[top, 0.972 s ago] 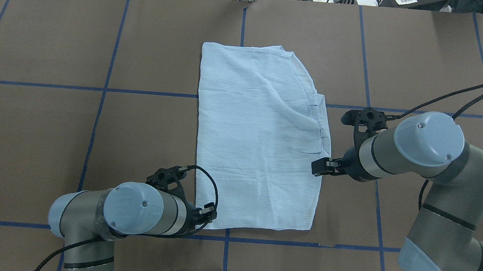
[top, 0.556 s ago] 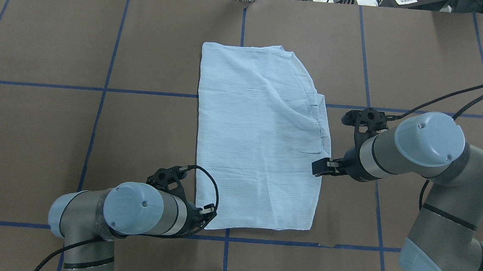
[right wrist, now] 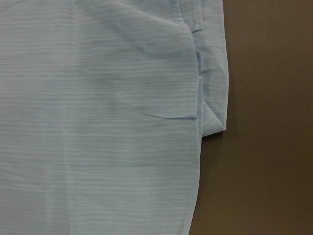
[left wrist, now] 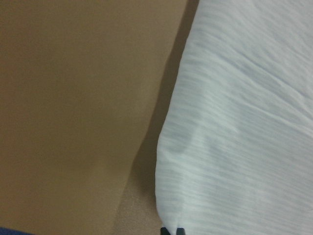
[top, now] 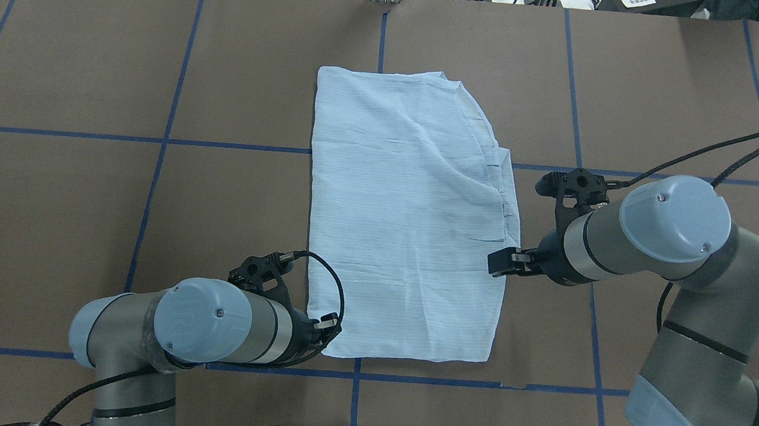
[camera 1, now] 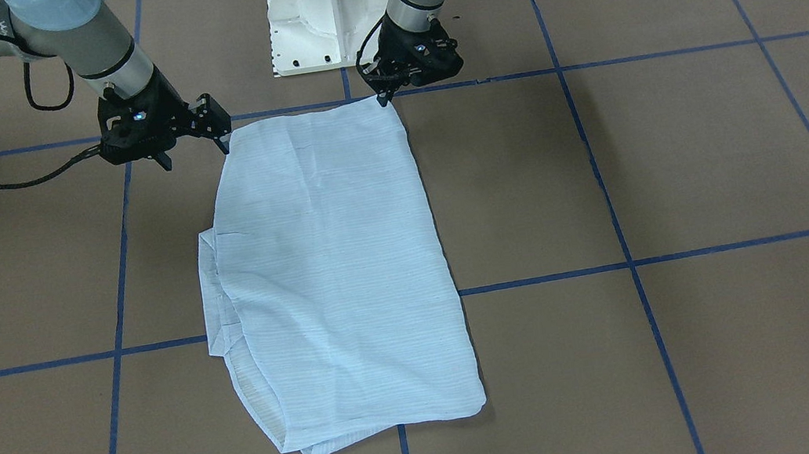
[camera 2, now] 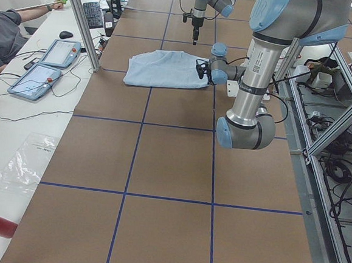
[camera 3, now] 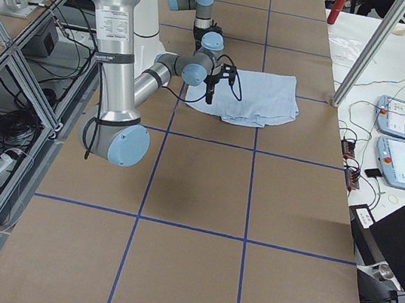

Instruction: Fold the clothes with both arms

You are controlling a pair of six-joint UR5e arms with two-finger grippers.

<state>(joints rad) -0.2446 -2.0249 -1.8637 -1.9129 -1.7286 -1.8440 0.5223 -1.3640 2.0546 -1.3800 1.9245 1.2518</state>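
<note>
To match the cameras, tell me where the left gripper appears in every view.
Exterior front-facing: left gripper near the top, just right of centre.
Overhead exterior: lower left of centre.
Exterior left: upper middle.
Exterior right: near the top, left of centre, small and far.
Left wrist-mounted: only its fingers, at the bottom edge.
Right wrist-mounted: not in it.
Shared landmark: the shirt corner at the fingers.

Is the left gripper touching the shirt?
Touching. The left wrist view shows the shirt's corner ending right between the closed tips of the left gripper.
</note>
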